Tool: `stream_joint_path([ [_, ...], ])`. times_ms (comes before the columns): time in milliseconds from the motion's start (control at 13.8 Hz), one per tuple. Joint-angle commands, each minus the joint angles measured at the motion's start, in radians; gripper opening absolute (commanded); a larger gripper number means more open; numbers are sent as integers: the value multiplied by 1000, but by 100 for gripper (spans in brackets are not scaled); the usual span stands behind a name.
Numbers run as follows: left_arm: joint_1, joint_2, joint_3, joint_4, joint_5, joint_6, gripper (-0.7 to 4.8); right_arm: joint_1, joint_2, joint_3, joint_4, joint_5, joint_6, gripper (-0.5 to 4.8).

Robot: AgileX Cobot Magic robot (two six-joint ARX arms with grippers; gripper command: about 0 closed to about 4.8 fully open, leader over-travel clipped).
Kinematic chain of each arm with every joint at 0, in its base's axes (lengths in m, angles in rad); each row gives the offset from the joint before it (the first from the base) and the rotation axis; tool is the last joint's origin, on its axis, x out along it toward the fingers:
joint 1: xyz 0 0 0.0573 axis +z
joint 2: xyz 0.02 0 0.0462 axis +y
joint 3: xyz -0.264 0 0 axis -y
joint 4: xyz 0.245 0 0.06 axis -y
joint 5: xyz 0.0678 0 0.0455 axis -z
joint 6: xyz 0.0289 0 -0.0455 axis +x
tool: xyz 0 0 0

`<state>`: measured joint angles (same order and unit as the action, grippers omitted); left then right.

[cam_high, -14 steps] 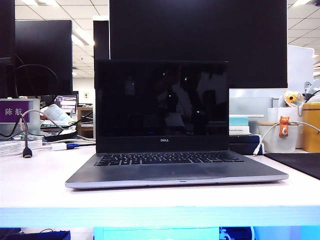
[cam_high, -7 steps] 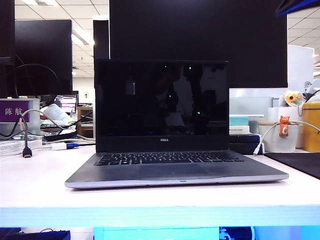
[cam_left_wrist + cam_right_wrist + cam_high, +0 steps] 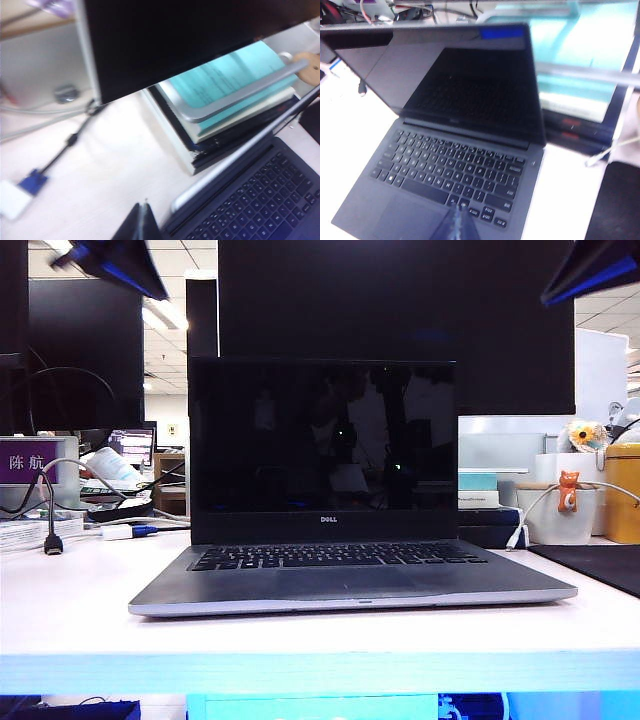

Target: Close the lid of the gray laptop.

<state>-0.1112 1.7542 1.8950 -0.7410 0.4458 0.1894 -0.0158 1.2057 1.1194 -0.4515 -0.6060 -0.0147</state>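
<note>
The gray laptop [image 3: 350,585] stands open in the middle of the white table, keyboard toward the front. Its lid [image 3: 322,440] is upright, with a dark screen and a DELL logo below it. My left gripper [image 3: 150,282] hangs high at the upper left, above and beside the lid. My right gripper [image 3: 560,290] hangs high at the upper right. In the left wrist view the left gripper [image 3: 142,222] is shut and empty over bare table beside the lid's thin edge [image 3: 235,160]. The right gripper [image 3: 457,222] is shut and empty above the keyboard [image 3: 450,165], facing the screen [image 3: 470,85].
A big black monitor [image 3: 400,300] rises just behind the lid, its silver stand on stacked books [image 3: 225,115]. Cables [image 3: 50,530] and a blue plug [image 3: 32,181] lie at the left. A white cup with an orange cat [image 3: 568,495], a yellow tin [image 3: 622,490] and a black mat [image 3: 600,565] are at the right.
Both grippers have dropped into the exterior view from above: the right showed at the top right corner half a second ago and is now lower, the left has only just appeared. The laptop has not moved.
</note>
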Motion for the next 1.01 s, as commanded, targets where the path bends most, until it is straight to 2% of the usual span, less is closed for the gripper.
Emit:
stream_joint_path([
  [72,-5,92,134,-107,29,-43,-5,1,37,105,-47,-25,-61,-2],
  [362,-44,188,285,-203,17,-79,-5,2,123,209,-151,-25,-117,-2],
  [796,-161,272,297,-217,-222,-119,-5,4,147,216,-146,-29,-125,-2],
  [941,-193,284,297,-275,-243,-107,-5,4,147,215,-148,-30,-127,-2],
  [1013,-200,284,297,-302,-222,-97,-5,4,147,215,-148,-29,-134,-2],
])
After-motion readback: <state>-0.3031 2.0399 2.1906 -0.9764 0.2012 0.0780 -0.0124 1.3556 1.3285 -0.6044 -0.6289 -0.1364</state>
